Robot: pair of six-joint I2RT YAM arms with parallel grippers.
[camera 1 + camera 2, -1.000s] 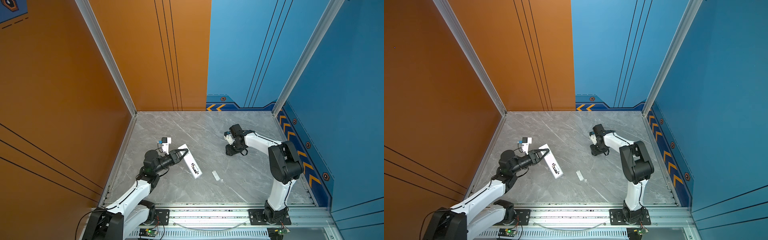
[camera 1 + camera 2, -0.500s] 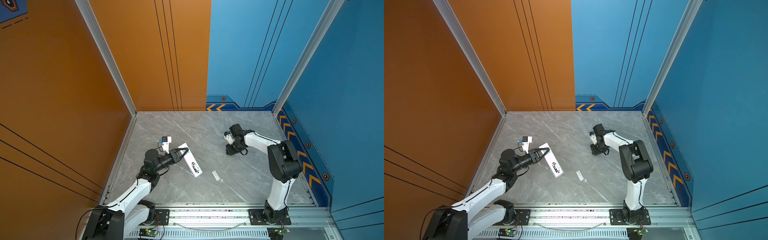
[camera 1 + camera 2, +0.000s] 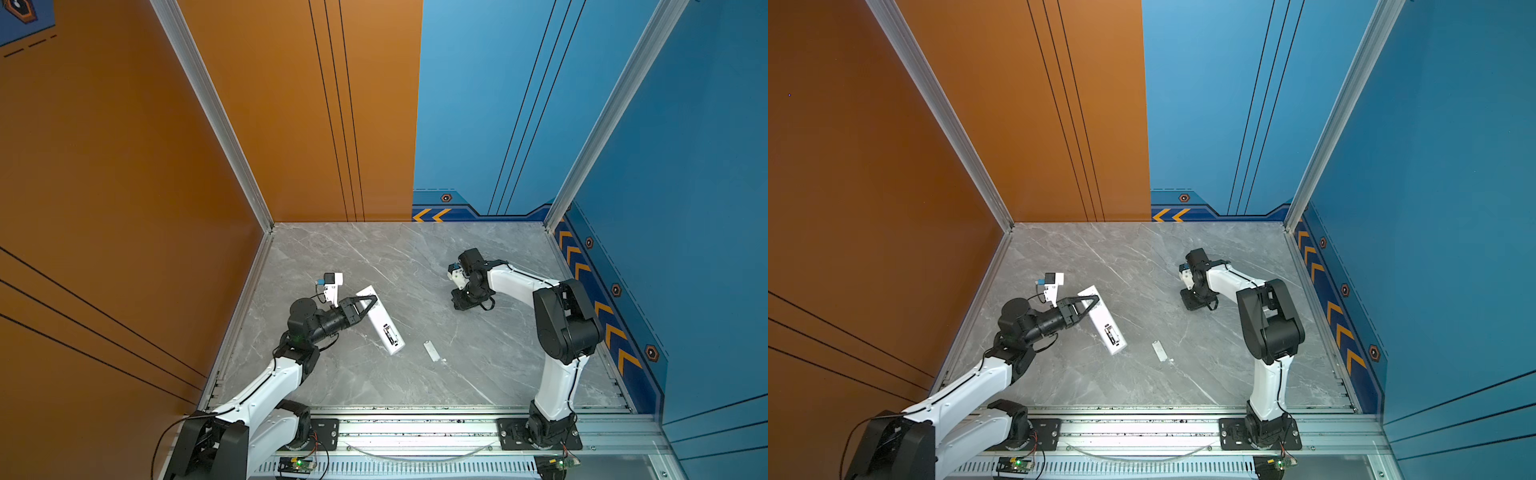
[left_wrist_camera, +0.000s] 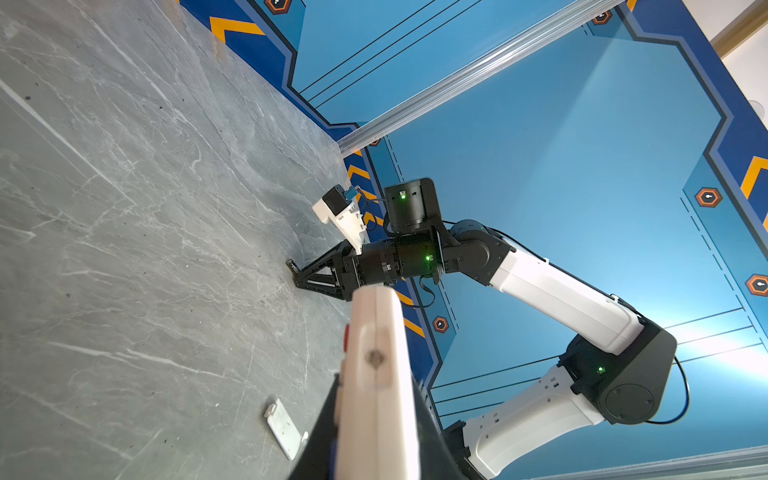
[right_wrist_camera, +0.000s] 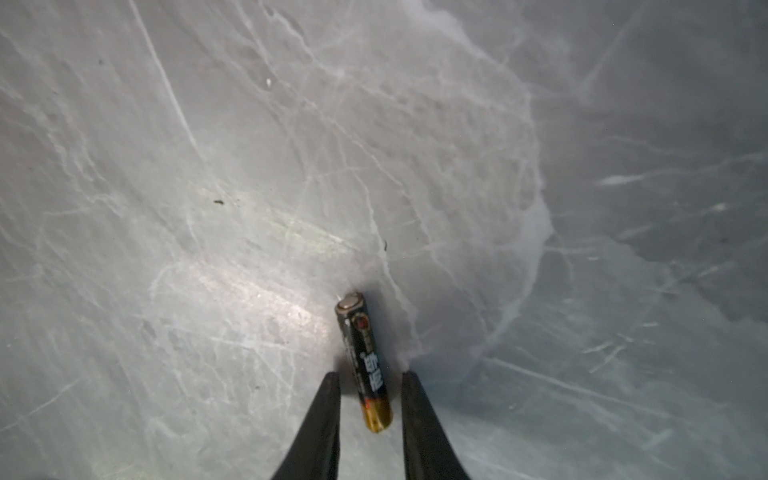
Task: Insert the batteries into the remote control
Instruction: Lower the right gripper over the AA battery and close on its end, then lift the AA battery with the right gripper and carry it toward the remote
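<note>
One battery: lay on the table between the tips of the right tool.
Right tool: tips apart, not pinching yet.
Left tool: clenched on the remote, slot up for loading.
Cover: off, near the remote.

A small white battery cover lies flat on the grey marble tabletop.
</note>
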